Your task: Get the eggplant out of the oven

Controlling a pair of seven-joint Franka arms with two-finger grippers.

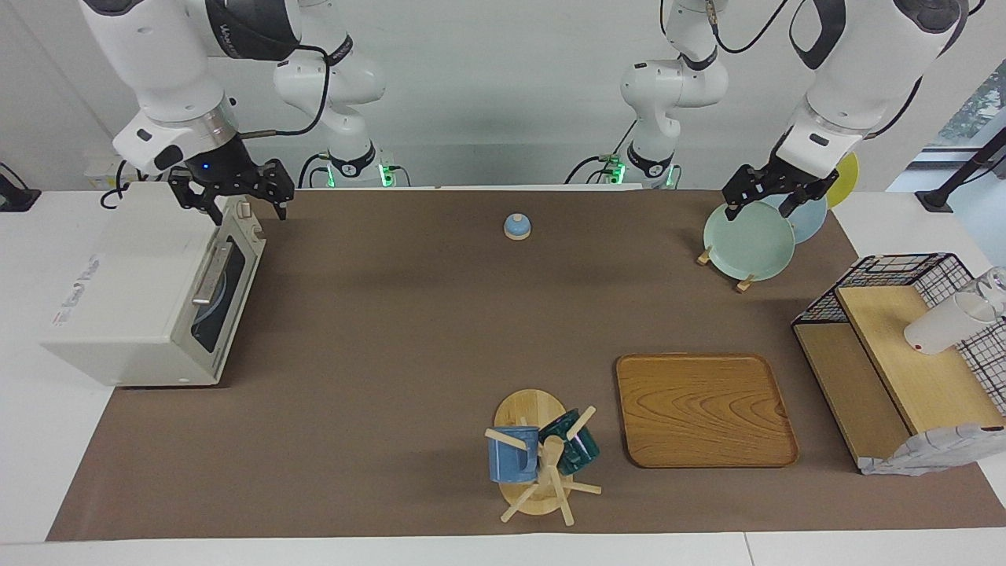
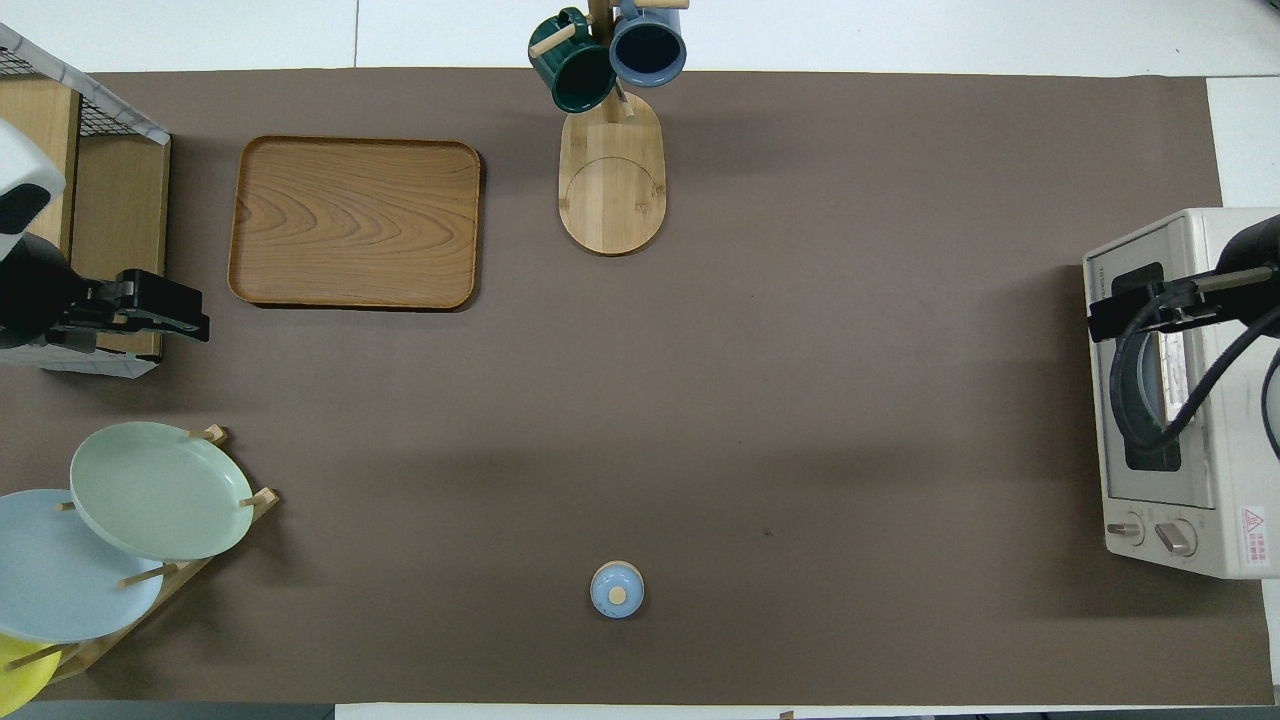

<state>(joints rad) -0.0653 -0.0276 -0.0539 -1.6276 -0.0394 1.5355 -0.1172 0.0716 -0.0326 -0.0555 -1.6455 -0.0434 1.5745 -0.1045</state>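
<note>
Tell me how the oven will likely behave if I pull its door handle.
The oven is boxy and broad-based, so it probably won't tip. Nothing braces it, so it may slide toward the pull. Its shut door's handle is a slim bar, perhaps slippery. The right gripper is open over its top front edge; the left gripper waits by the wooden shelf.

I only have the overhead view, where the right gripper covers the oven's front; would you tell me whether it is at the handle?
Observer: Not at it. In the facing view the right gripper is up at the oven's top front edge, above the silver handle.
Operator: Is the door open at all?
Observer: No, the door stands shut against the front.
Operator: Does the eggplant show through the glass?
Observer: No; only something pale blue and curved shows in the window.
</note>
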